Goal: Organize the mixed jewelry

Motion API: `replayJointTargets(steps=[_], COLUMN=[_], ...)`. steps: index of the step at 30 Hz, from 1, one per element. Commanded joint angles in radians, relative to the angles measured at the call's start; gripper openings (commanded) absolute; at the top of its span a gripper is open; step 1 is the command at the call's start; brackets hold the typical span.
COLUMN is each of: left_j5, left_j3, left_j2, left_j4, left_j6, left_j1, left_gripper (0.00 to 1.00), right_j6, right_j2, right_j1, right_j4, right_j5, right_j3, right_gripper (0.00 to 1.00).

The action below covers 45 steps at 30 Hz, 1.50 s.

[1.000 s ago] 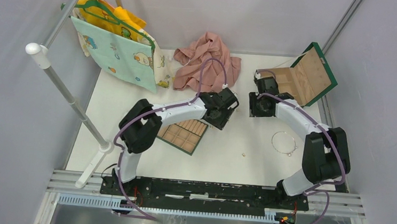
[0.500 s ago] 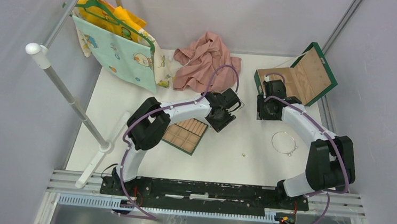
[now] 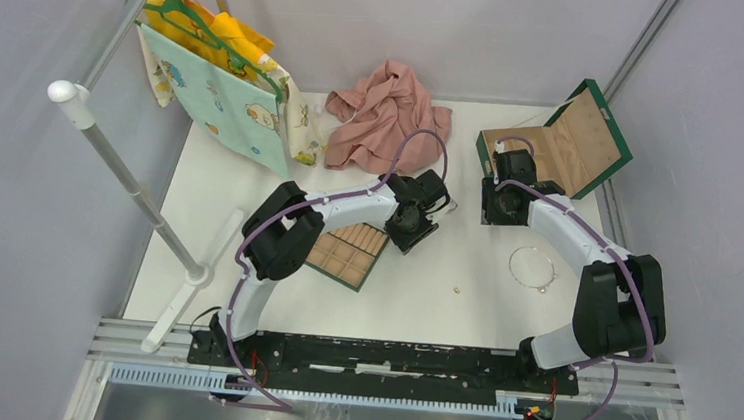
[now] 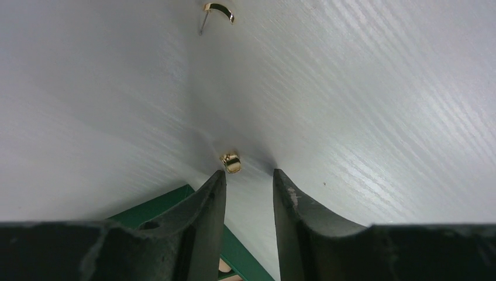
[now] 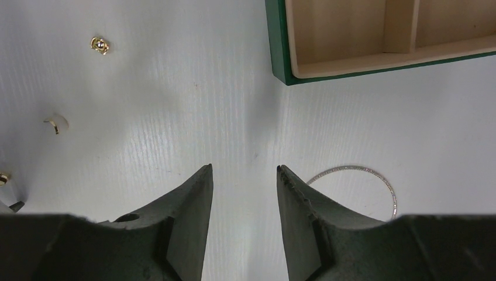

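Both tools hang released, nothing held: the left gripper gapes low over the table, and the right gripper gapes as well. Biggest piece is the wire loop, flat at the lower right of the right wrist view. It's thin and probably springy, so pinch the wire at one side. The gold hook sits top centre of the left wrist view. The gold bead lies just ahead of the left fingertips, and it's hard, featherlight and likely to skitter, so close squarely across it.
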<state>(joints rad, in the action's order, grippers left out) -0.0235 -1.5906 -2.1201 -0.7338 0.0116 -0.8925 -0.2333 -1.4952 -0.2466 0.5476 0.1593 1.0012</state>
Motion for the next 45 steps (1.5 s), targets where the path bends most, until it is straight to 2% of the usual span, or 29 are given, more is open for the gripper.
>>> replayJointTargets(steps=[1,4,7,10,17,26,33,42,45], left_j5=[-0.026,0.033,0.076,0.069,0.058,0.068,0.072,0.067,0.068], left_j3=[-0.020,-0.034,-0.076,-0.108,-0.098,-0.071,-0.071,-0.083,-0.081], left_j2=[-0.002,-0.010,-0.038,-0.066,-0.071,-0.076,-0.080,-0.083,-0.074], left_j4=[-0.007,-0.002,-0.032,-0.064,-0.058,-0.052,-0.043,-0.046,-0.047], left_j6=[-0.070,-0.089,-0.129,-0.183,-0.240,-0.236,-0.238,-0.310,-0.315], left_j1=[0.000,0.000,0.003,0.004,0.006,0.011,0.019,0.018,0.018], left_gripper=[0.42,0.45,0.54,0.55,0.47,0.36,0.37,0.39,0.42], right_j6=[0.007,0.006,0.007,0.008,0.006,0.004,0.001,-0.006,-0.006], right_j2=[0.005,0.001,0.001,0.005,0.004,0.004,0.013,0.020,0.022], right_j1=[0.002,0.002,0.003,0.002,0.002,0.003,0.001,0.002,0.002], right_j4=[-0.011,-0.014,-0.014,-0.014,-0.017,-0.017,-0.018,-0.020,-0.020], right_j5=[0.008,0.003,0.001,0.006,0.002,-0.003,-0.007,-0.009,-0.013], right_j3=[0.016,0.015,0.013,0.012,0.011,0.011,0.003,-0.004,-0.004], right_gripper=[0.50,0.50,0.50,0.50,0.50,0.49,0.50,0.49,0.50])
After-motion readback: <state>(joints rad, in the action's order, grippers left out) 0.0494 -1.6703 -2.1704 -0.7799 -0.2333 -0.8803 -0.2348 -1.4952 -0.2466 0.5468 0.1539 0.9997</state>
